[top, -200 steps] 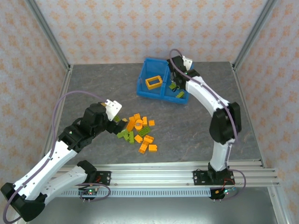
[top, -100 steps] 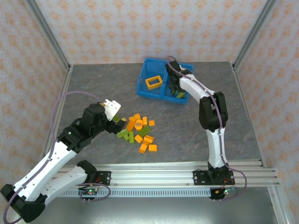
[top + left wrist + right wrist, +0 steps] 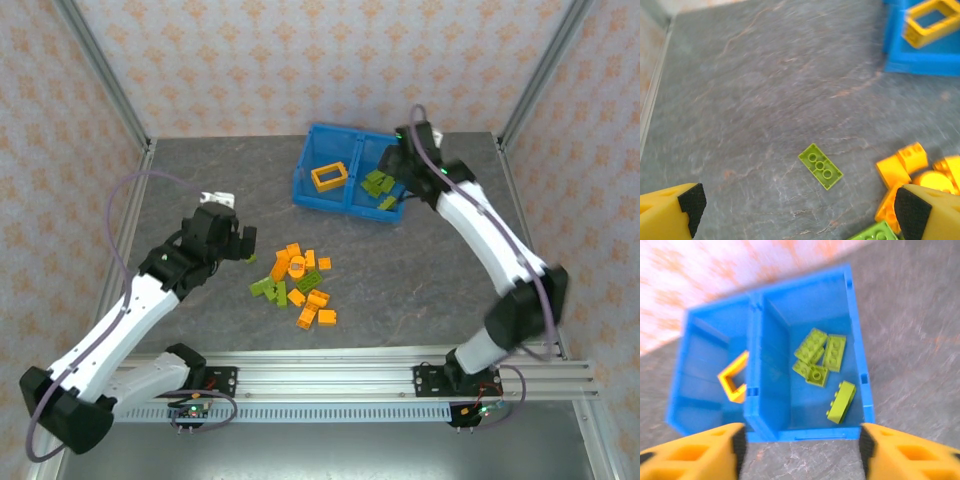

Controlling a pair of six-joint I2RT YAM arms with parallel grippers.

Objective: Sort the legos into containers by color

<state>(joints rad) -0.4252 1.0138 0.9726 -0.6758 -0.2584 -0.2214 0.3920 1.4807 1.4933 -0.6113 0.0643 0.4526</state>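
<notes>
Release completed: right gripper (image 3: 800, 447), jaws apart and empty, has risen off the bin (image 3: 752, 365), leaving green bricks (image 3: 820, 357) in its 3 o'clock compartment. Left gripper (image 3: 801, 207), spread and empty, hovers over a lone green brick (image 3: 820, 166) on the table, long axis running 10 to 4 o'clock.

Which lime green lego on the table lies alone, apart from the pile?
The flat lime green plate, lying by itself ahead of the open left tool. The other green brick, at the wrist view's bottom edge, sits against the orange bricks.
</notes>
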